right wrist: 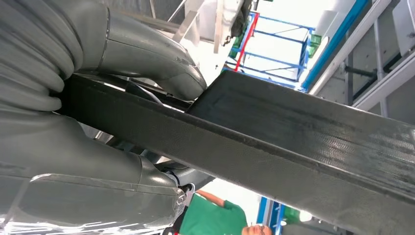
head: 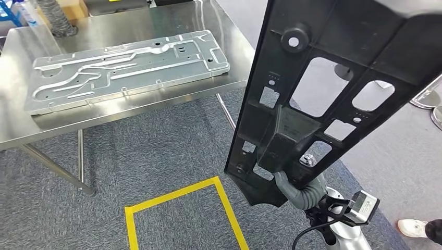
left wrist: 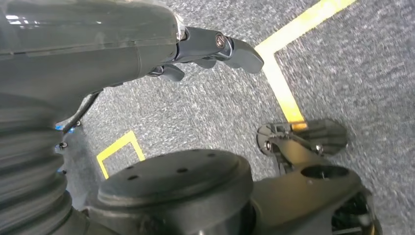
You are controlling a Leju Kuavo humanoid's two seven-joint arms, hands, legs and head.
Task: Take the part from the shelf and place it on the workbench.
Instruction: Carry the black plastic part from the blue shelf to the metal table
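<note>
The part (head: 365, 31) is a long black plastic panel with several cut-out windows, held upright and tilted across the right side of the head view. My right hand (head: 292, 188) grips it near its lower end from underneath. In the right wrist view the thick grey thumb (right wrist: 156, 63) and the fingers (right wrist: 88, 171) clamp the part's edge (right wrist: 303, 132) between them. The steel workbench (head: 130, 112) stands ahead to the left, apart from the part. My left hand (left wrist: 210, 46) hangs over the carpet with its fingers apart and nothing in them.
A large silver stamped metal plate (head: 130, 67) lies on the workbench. A square of yellow tape (head: 177, 195) marks the grey carpet in front of the bench. A person's shoe (head: 412, 227) is at the lower right, and a person in green (right wrist: 210, 218) stands nearby.
</note>
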